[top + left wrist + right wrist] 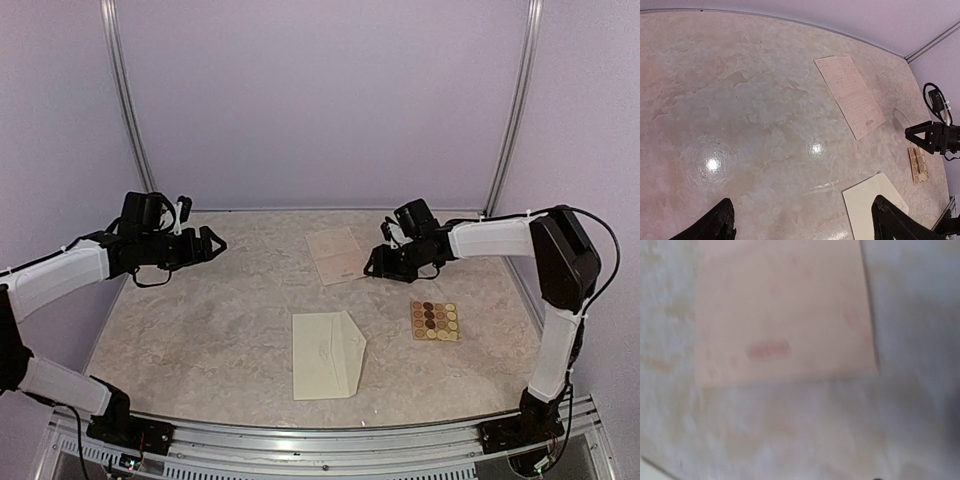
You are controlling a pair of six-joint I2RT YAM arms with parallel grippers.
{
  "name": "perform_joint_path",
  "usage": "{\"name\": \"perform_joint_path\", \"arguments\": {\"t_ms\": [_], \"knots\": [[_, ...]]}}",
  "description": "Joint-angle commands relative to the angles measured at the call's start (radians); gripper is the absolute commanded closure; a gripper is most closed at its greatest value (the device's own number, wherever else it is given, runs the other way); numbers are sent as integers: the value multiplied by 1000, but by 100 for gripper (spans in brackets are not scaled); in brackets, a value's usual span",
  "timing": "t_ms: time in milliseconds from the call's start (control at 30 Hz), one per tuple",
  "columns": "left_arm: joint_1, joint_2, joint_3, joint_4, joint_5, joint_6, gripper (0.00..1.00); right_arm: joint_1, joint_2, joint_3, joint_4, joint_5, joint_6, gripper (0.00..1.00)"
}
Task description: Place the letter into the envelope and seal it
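Note:
The cream envelope (325,355) lies flat in the near middle of the table, its triangular flap pointing right. One corner of it shows in the left wrist view (867,202). The pinkish letter (335,254) lies flat at the far middle and also shows in the left wrist view (850,95). It covers only the upper middle of the blurred right wrist view (785,315). My left gripper (210,243) is open and empty, held above the table's left side, with its fingertips (722,225) wide apart. My right gripper (372,265) hovers low at the letter's right edge. Its fingers are out of its own view.
A small tan sheet of round brown stickers (435,320) lies to the right of the envelope, near the right arm, and also shows in the left wrist view (918,162). Purple walls close in the table at the back and on both sides.

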Motion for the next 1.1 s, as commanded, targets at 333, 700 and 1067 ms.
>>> {"name": "perform_joint_path", "arguments": {"t_ms": [333, 700, 1067], "knots": [[24, 69, 13, 38, 10, 43, 11, -10, 275, 332, 9, -139, -126, 42], [24, 58, 5, 42, 27, 29, 12, 4, 300, 268, 17, -172, -123, 42], [-14, 20, -2, 30, -23, 24, 11, 24, 214, 58, 67, -159, -97, 42]]}}
